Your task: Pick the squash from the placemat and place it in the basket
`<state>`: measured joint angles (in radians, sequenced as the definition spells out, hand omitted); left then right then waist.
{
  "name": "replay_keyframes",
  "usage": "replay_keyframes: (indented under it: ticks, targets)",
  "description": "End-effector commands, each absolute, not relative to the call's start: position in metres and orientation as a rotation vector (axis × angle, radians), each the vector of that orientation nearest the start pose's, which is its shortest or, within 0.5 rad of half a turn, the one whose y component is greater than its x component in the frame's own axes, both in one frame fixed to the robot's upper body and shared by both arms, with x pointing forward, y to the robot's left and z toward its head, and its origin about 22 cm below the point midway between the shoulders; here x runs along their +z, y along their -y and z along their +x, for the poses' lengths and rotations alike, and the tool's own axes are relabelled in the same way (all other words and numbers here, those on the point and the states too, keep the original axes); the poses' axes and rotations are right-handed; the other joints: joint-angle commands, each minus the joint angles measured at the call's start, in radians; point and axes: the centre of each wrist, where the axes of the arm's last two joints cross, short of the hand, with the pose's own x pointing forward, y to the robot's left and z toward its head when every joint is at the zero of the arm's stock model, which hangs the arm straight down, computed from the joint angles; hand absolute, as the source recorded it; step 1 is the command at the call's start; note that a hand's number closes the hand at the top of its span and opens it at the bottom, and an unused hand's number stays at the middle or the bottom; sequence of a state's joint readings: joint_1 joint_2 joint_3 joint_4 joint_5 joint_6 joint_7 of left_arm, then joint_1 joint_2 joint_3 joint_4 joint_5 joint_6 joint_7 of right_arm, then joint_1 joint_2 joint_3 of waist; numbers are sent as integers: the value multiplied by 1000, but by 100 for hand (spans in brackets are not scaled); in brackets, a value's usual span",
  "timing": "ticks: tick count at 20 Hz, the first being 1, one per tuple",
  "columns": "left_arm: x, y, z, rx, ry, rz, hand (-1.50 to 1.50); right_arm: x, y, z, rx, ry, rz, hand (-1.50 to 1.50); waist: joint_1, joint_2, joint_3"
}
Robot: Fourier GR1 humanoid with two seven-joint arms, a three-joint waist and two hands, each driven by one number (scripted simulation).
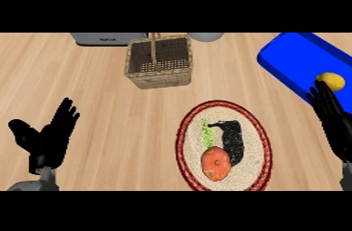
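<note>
An orange squash (pixel 216 163) lies on the lower middle of an oval woven placemat (pixel 258 148) with a dark red rim, with a black object behind it. A wicker basket (pixel 159 77) with a handle stands farther back, left of the mat. My right hand (pixel 334 120) is open at the right edge, fingers pointing up, well to the right of the squash. At the lower left my left hand (pixel 47 138) is open too, fingers up, far from the mat.
A blue tray-like object (pixel 299 62) sits at the back right with a yellow lemon (pixel 331 81) on it, just above my right fingertips. A grey appliance (pixel 103 38) and a grey round object (pixel 206 37) stand along the back edge.
</note>
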<state>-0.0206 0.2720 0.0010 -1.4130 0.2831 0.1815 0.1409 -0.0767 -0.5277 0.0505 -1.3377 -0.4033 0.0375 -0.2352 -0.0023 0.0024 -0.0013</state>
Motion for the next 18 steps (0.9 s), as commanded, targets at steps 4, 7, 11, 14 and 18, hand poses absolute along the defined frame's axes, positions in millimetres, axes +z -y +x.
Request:
replay_keyframes:
  ticks: [4, 7, 11, 14, 18]
  targets:
    - [17, -306, 272, -58, 1377, 280, 0, -26, 303, 249, -88, 1853, 239, 150, -7, 0, 6]
    - [12, -294, 271, -140, 1336, 255, 0, 28, 275, 272, 106, 2307, 375, 150, -36, -24, 10]
    - [19, -294, 281, -148, 1338, 283, 0, -3, 187, 233, -58, 2447, 409, -150, -39, -13, 2]
    - [21, -294, 281, -196, 1333, 296, 0, -4, 167, 205, -124, 2417, 91, -150, -37, -14, 0]
    - [21, -295, 280, -168, 1342, 314, 0, -18, 219, 180, 136, 2191, -354, -150, -55, -16, -6]
